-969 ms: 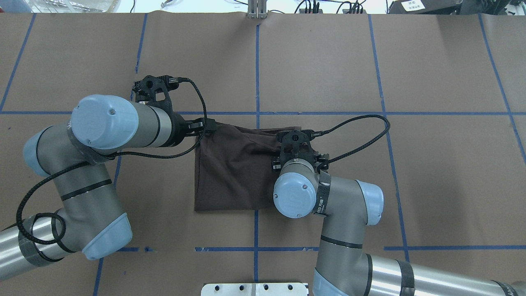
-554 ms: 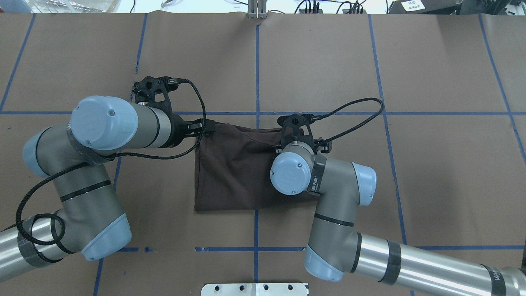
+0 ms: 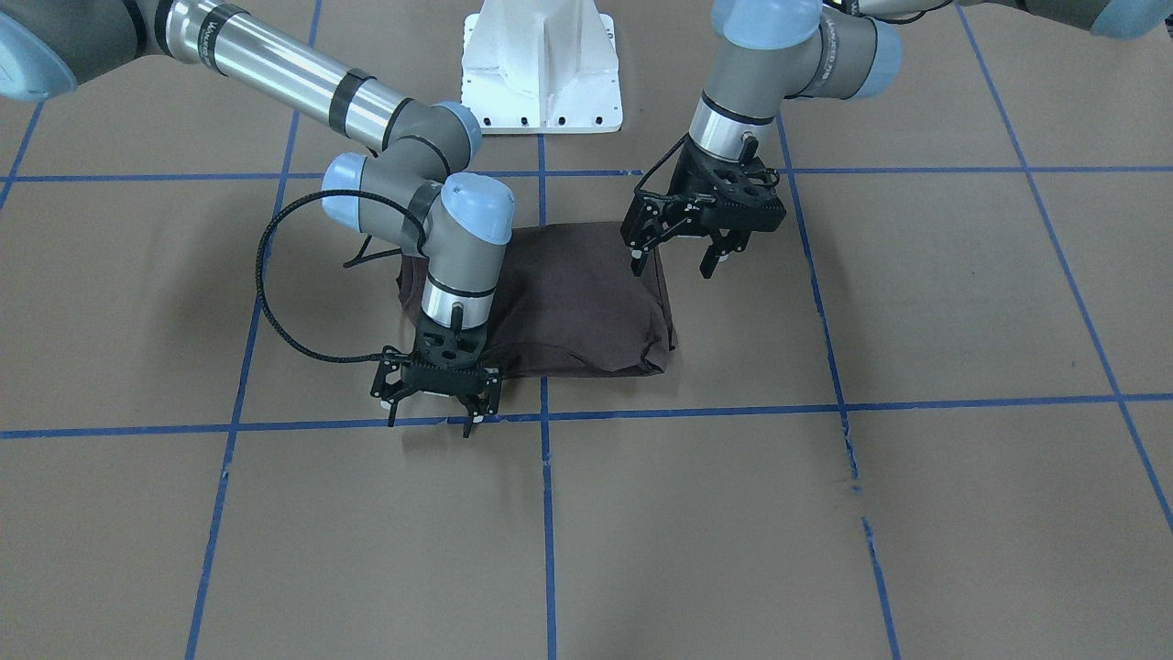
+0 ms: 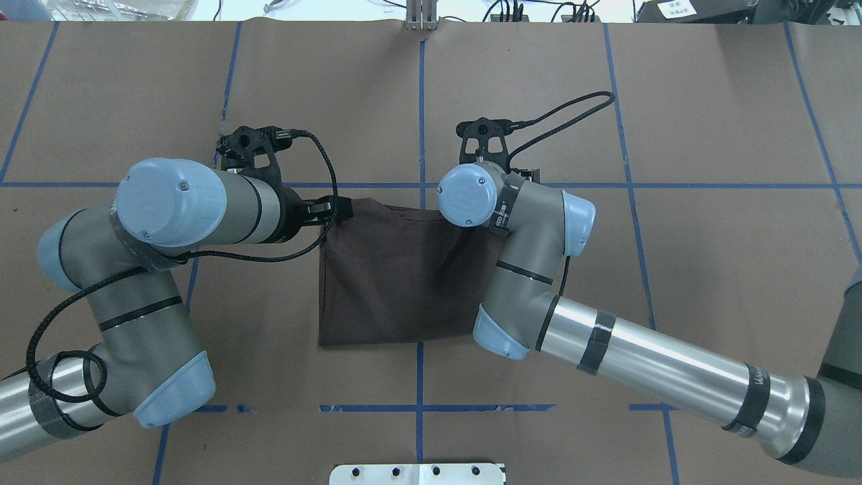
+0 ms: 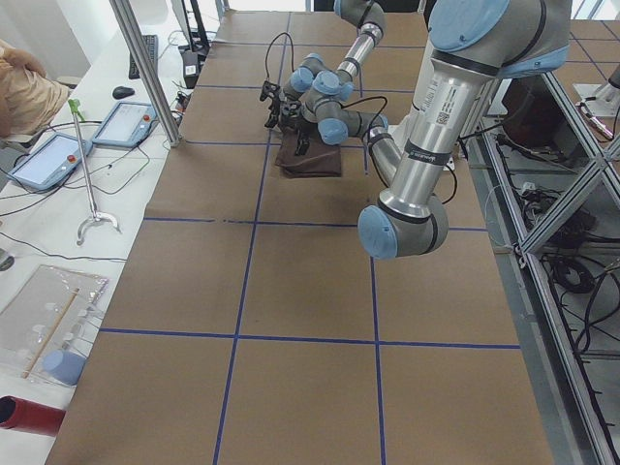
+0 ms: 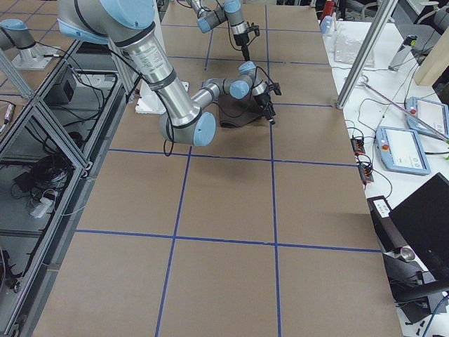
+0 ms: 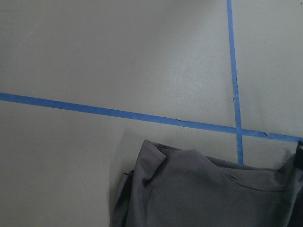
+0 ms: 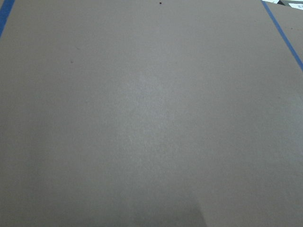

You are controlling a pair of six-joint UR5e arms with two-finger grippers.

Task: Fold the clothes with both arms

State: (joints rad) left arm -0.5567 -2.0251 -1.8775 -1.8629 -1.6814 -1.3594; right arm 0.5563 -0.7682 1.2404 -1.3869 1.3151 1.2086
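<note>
Front view: you see the folded T-shirt (image 3: 586, 302) on the tabletop (image 3: 825, 504). The left hand (image 3: 674, 266), fingers apart, is at its 2 o'clock; the right hand (image 3: 431, 422), fingers apart, is at 7 o'clock.

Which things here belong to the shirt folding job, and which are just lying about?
Job: dark brown folded fabric T-shirt; left arm's black two-finger gripper, open; right arm's black two-finger gripper, open.
Lying about: white metal base pedestal; two grey tablets with pale blue screens; red cylinder on the side bench.
</note>
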